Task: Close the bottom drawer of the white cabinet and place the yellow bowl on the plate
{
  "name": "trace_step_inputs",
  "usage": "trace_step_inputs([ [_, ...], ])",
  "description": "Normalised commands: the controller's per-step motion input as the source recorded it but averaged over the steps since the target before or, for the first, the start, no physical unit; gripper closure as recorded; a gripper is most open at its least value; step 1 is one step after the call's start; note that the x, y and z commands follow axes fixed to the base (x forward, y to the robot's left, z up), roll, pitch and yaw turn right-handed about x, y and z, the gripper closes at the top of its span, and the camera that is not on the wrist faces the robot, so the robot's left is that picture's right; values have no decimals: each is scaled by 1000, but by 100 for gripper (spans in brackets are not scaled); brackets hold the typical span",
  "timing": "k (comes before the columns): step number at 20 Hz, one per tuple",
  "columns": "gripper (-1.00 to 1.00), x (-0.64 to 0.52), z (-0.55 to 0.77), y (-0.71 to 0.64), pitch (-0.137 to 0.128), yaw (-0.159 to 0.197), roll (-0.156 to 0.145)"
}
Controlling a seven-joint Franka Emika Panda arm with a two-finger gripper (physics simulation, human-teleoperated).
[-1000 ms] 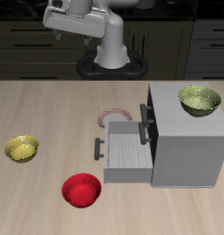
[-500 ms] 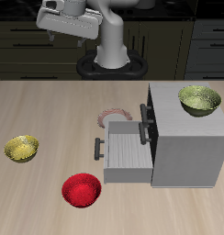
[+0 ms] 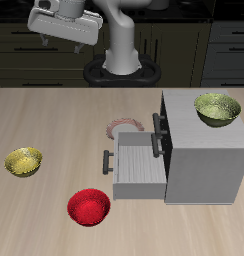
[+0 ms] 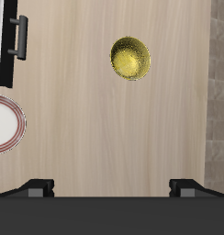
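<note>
Compared with the earlier exterior frames, the arm has been swung further sideways and slightly down; the pincer (image 3: 66, 40) is now seen slightly lower and closer to the frame edge, above the back of the counter (image 3: 54, 120). Nothing on the counter has been shifted: bowls, plate and drawer are seen where they were.

The pincer is partly cut off at the top of the exterior view. In the wrist view only two dark fingertips (image 4: 38, 186) are seen, set wide apart with nothing between them.

The plate (image 3: 122, 127) is partly hidden behind the pulled-out bottom drawer (image 3: 139, 168) in the exterior view; the back part of its rim and some of its white centre are visible. In the wrist view the plate (image 4: 5, 123) is cut by the frame edge. The white cabinet (image 3: 204, 150) is shown in the wrist view only as a sliver with one dark handle (image 4: 20, 38).

The bottom drawer is seen open, light grey, with a dark bar handle (image 3: 106, 162) at its front. The yellow bowl (image 3: 24, 161) is a small golden-yellow bowl with a shiny ribbed inside, resting upright on the bare counter, well apart from the plate and the cabinet; it is also seen in the wrist view (image 4: 130, 58). A larger olive bowl (image 3: 217, 108) is seen on the cabinet top, and a red bowl (image 3: 89, 207) lies near the front edge, beside the open drawer.
</note>
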Motion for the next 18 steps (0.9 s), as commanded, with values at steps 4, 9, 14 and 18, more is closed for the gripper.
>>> trace_step_inputs([
  [4,-100,407,128,-86,7,-9,18],
  [9,-100,346,118,56,-8,17,4],
  [14,-100,252,132,72,-4,3,25],
  [18,-100,267,128,-46,-2,6,-9],
])
